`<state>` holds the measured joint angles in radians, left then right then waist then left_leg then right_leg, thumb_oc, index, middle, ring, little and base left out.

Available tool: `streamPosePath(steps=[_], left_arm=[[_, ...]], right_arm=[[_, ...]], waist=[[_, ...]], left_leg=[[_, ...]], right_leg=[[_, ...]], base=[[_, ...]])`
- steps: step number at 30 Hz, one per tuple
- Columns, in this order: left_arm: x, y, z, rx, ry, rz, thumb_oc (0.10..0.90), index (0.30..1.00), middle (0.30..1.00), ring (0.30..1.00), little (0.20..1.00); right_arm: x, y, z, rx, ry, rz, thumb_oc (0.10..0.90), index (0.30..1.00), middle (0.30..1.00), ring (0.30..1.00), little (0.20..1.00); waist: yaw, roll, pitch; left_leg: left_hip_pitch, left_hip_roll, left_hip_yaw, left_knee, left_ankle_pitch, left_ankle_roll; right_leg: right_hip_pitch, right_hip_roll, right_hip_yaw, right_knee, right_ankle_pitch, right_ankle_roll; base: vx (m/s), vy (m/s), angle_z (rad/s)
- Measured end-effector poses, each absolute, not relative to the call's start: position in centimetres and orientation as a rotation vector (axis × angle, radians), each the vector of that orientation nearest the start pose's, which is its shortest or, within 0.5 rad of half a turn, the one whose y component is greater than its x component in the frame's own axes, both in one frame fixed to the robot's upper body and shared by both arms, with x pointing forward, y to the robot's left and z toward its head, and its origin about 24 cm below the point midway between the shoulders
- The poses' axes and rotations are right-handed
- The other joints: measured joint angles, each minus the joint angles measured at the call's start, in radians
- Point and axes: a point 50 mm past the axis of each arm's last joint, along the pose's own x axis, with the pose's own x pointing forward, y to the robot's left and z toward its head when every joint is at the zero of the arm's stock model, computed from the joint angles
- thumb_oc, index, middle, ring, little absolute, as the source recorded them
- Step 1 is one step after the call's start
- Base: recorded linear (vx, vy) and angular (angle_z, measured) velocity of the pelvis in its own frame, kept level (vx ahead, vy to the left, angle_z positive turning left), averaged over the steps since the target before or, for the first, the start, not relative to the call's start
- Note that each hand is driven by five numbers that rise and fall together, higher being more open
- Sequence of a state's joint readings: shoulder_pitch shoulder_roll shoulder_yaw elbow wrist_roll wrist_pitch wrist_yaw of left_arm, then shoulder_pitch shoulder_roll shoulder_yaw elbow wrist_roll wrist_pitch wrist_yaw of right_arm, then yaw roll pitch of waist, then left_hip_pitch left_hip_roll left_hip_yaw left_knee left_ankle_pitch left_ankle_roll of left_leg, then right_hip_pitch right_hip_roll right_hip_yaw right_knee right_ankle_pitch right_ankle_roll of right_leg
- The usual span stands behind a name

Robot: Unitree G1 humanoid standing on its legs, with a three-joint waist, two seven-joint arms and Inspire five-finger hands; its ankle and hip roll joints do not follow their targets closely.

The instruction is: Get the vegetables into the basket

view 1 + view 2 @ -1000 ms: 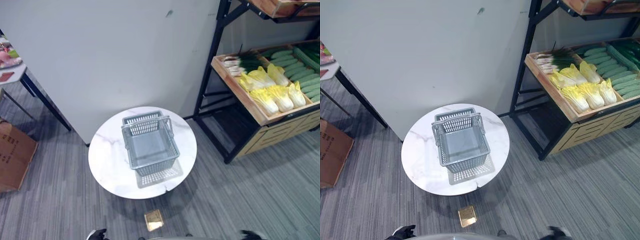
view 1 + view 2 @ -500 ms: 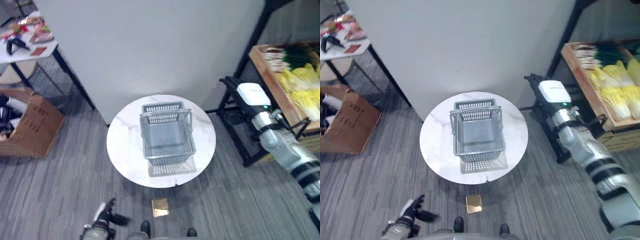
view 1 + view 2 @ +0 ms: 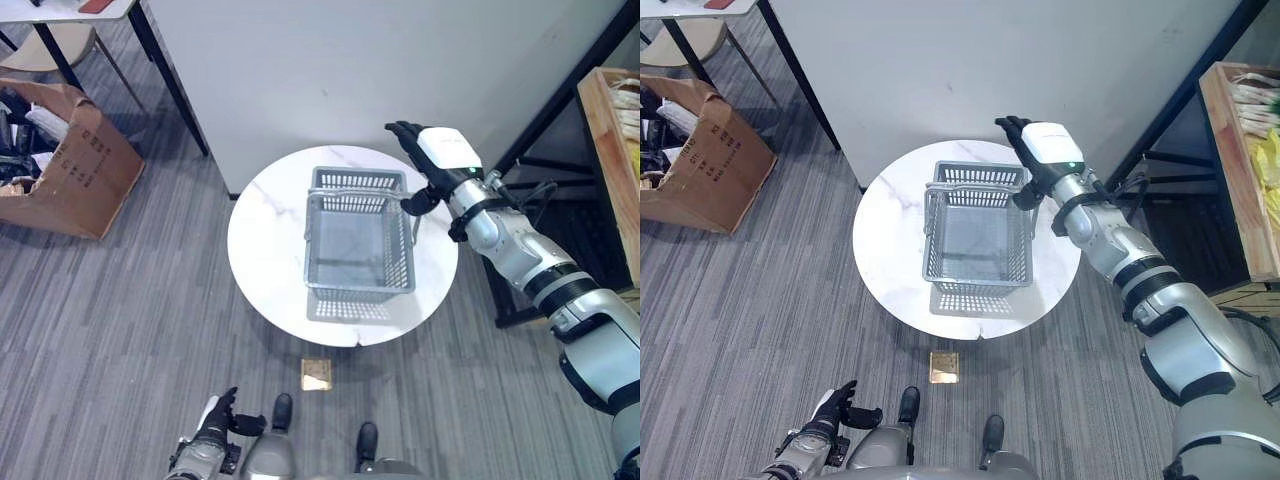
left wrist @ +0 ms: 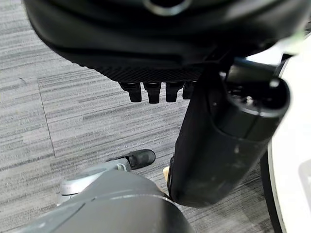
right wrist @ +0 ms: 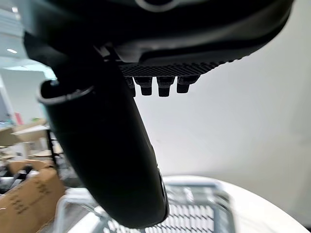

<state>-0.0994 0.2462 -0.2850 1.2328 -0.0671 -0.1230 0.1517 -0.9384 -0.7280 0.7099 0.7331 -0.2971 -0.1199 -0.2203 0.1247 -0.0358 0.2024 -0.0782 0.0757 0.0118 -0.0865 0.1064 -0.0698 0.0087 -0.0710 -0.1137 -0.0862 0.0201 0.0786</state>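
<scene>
Nothing is in my basket (image 3: pixel 360 243) yet; it sits empty on the round desk (image 3: pixel 262 250). The vegetables (image 3: pixel 1262 150) lie on the shelf, well apart to my right. My right hand (image 3: pixel 425 165) hovers open-fingered beside the basket's far corner; left hand (image 3: pixel 825 421) hangs low, relaxed.

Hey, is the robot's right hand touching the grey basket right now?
No. In the head views the right hand overlaps the far right corner of the basket, but it is held well above the rim.
</scene>
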Motion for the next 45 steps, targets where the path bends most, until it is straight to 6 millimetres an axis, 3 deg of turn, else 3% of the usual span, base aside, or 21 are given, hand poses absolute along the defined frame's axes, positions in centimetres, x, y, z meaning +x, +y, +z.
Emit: streamPosePath(steps=[6, 18, 26, 28, 29, 30, 31, 34, 35, 37, 41, 45], left_arm=[[12.9, 23.4, -15.0, 0.432, 1.052, 0.089, 0.9, 1.0, 1.0, 1.0, 1.0], [12.5, 24.1, -15.0, 0.472, 1.067, 0.096, 0.9, 1.0, 1.0, 1.0, 1.0], [12.5, 24.2, -14.9, 0.491, 1.065, 0.1, 0.9, 1.0, 1.0, 1.0, 1.0], [13.3, 24.1, -14.7, 0.501, 1.041, 0.093, 0.9, 1.0, 1.0, 1.0, 1.0], [13.2, 24.1, -14.7, 0.498, 1.043, 0.094, 0.9, 1.0, 1.0, 1.0, 1.0], [13.3, 24.0, -14.7, 0.512, 1.04, 0.078, 0.9, 1.0, 1.0, 1.0, 1.0], [13.5, 23.9, -14.7, 0.522, 1.032, 0.071, 0.9, 1.0, 1.0, 1.0, 1.0], [14.7, 23.2, -14.3, 0.539, 0.983, 0.04, 0.9, 1.0, 1.0, 1.0, 1.0], [14.8, 23.2, -14.3, 0.542, 0.979, 0.042, 0.9, 1.0, 1.0, 1.0, 1.0], [14.9, 23.1, -14.3, 0.541, 0.976, 0.043, 0.9, 1.0, 1.0, 1.0, 1.0], [14.7, 23.2, -14.4, 0.545, 0.994, 0.048, 0.9, 1.0, 1.0, 1.0, 1.0], [14.7, 23.5, -14.3, 0.519, 1.0, 0.077, 0.9, 1.0, 1.0, 1.0, 1.0]], right_arm=[[38.9, -21.1, 16.6, -1.307, -0.24, 0.035, 0.9, 1.0, 1.0, 1.0, 1.0], [39.4, -17.3, 16.1, -1.184, -0.272, 0.115, 0.9, 1.0, 1.0, 1.0, 1.0], [40.7, -16.9, 17.1, -1.178, -0.241, 0.074, 0.9, 1.0, 1.0, 1.0, 1.0], [41.4, -18.4, 17.4, -1.211, -0.159, 0.001, 0.9, 1.0, 1.0, 1.0, 1.0], [41.4, -18.6, 17.3, -1.212, -0.149, -0.005, 0.808, 0.871, 0.871, 0.871, 0.871], [41.6, -19.0, 17.3, -1.214, -0.138, -0.032, 0.576, 0.547, 0.547, 0.547, 0.547], [41.6, -19.7, 17.2, -1.212, -0.12, -0.061, 0.4, 0.3, 0.3, 0.3, 0.3], [41.3, -22.0, 17.3, -1.215, -0.09, -0.169, 0.4, 0.3, 0.3, 0.3, 0.3], [41.3, -21.9, 17.4, -1.213, -0.103, -0.173, 0.4, 0.3, 0.3, 0.3, 0.3], [41.4, -21.0, 17.5, -1.207, -0.128, -0.147, 0.4, 0.3, 0.3, 0.3, 0.3], [41.0, -17.2, 17.9, -1.231, -0.246, 0.017, 0.4, 0.3, 0.3, 0.3, 0.3], [39.2, -16.2, 17.4, -1.233, -0.331, 0.136, 0.4, 0.3, 0.3, 0.3, 0.3]], waist=[[-0.002, 0.002, 0.017], [0.016, -0.019, 0.049], [0.035, -0.02, 0.051], [0.052, -0.021, 0.054], [0.054, -0.02, 0.054], [0.057, -0.017, 0.057], [0.061, -0.014, 0.06], [0.079, 0.011, 0.09], [0.076, 0.011, 0.09], [0.068, 0.011, 0.09], [0.05, 0.011, 0.09], [0.046, 0.009, 0.09]], left_leg=[[-0.025, 0.004, 0.0, 0.0, 0.001, -0.001], [-0.051, 0.007, -0.008, 0.0, 0.003, -0.003], [-0.072, 0.006, -0.03, 0.001, 0.005, -0.004], [-0.099, 0.007, -0.041, 0.003, 0.013, -0.006], [-0.099, 0.007, -0.042, 0.003, 0.013, -0.006], [-0.106, 0.005, -0.047, 0.003, 0.013, -0.006], [-0.114, 0.004, -0.053, 0.003, 0.015, -0.006], [-0.127, -0.004, -0.057, 0.003, 0.019, -0.003], [-0.126, -0.004, -0.055, 0.003, 0.019, -0.003], [-0.124, -0.006, -0.055, 0.003, 0.019, -0.003], [-0.088, -0.004, -0.043, 0.0, 0.019, -0.003], [-0.05, -0.004, -0.037, 0.0, 0.019, -0.003]], right_leg=[[-0.026, 0.003, -0.001, 0.0, 0.0, 0.0], [-0.045, 0.008, -0.01, 0.0, 0.0, 0.0], [-0.057, 0.01, -0.031, 0.0, 0.0, 0.0], [-0.077, 0.012, -0.039, 0.0, 0.0, 0.0], [-0.077, 0.012, -0.041, 0.0, 0.0, 0.0], [-0.081, 0.011, -0.048, 0.0, 0.0, 0.0], [-0.085, 0.01, -0.051, 0.0, 0.0, 0.0], [-0.095, 0.005, -0.054, 0.0, 0.0, -0.001], [-0.095, 0.003, -0.053, 0.0, 0.0, -0.001], [-0.095, 0.002, -0.052, 0.0, 0.0, -0.001], [-0.066, 0.0, -0.041, 0.0, 0.001, -0.001], [-0.03, -0.001, -0.035, 0.0, 0.001, -0.001]], base=[[0.0, 0.0, 0.0], [0.0, 0.002, 0.02], [-0.01, 0.003, 0.07], [-0.03, 0.011, 0.14], [-0.02, 0.011, 0.15], [-0.01, 0.007, 0.11], [-0.01, 0.013, 0.1], [0.01, 0.013, 0.03], [0.0, 0.0, 0.0], [0.01, 0.024, -0.03], [0.02, 0.007, -0.06], [0.05, -0.006, -0.02]])
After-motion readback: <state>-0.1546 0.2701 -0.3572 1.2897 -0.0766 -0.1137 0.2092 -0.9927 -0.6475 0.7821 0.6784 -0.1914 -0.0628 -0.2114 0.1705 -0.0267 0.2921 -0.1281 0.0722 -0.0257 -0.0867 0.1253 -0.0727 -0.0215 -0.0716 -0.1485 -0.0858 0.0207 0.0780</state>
